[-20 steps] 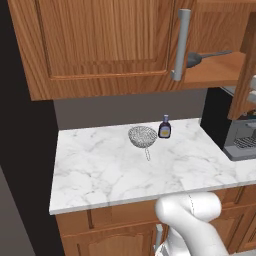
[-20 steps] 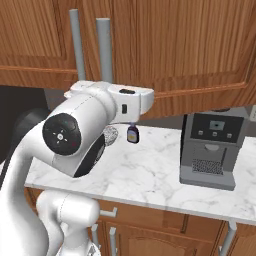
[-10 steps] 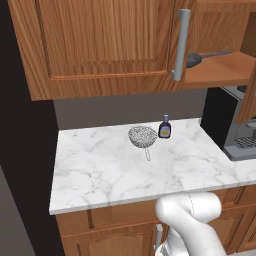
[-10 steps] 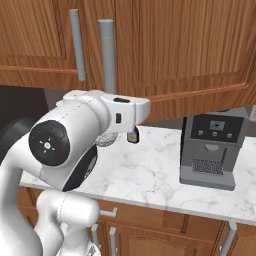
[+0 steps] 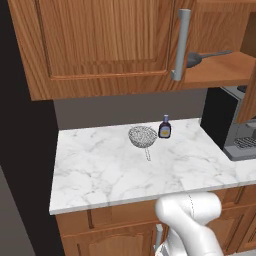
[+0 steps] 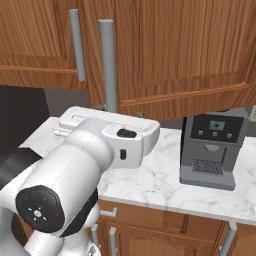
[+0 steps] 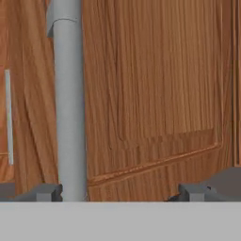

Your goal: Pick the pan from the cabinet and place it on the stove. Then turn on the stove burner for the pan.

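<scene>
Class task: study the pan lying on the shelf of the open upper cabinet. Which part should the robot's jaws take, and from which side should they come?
Probably the long handle. It is the slim part of the pan that shows, lying roughly level along the shelf of the cabinet, with free space above it. Come in through the open front, jaws spread across the handle's width. The pan's body sits behind the door, so its rim looks harder to reach.

Place: a home kitchen.
Walls: reddish wood cabinet (image 5: 105,45) doors with a bar handle (image 7: 69,108) right before the hand.
Below: marble counter (image 5: 100,170), coffee machine (image 6: 210,150), strainer (image 5: 142,136), small bottle (image 5: 165,127).
</scene>
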You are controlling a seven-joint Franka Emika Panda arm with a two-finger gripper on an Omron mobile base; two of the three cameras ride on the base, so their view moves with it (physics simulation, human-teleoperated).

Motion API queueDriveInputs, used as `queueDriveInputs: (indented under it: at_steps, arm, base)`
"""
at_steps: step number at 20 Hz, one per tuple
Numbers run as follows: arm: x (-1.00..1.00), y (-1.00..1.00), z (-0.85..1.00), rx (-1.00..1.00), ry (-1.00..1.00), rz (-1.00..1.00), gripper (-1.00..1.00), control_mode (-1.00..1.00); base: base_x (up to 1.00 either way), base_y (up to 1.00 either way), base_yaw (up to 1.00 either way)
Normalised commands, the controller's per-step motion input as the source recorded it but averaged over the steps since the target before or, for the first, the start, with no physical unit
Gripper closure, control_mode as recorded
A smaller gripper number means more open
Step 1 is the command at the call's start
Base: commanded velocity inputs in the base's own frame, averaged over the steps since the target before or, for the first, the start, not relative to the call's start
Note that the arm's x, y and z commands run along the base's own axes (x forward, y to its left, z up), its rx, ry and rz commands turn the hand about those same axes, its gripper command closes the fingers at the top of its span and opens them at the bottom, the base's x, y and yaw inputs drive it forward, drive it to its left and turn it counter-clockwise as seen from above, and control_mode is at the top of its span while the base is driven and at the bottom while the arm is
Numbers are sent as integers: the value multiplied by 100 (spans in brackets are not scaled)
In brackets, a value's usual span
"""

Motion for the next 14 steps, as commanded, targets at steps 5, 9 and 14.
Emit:
queueDriveInputs:
  at_steps: [5, 9, 14]
  arm:
    - [-99, -8, 0, 0, -21, -8, -100, -100]
    - [-65, 50, 0, -17, -11, -12, -100, -100]
    - [-12, 99, 0, -37, -1, -15, -100, -100]
  base:
    - [0, 0, 0]
    - [0, 0, 0]
    - [0, 0, 0]
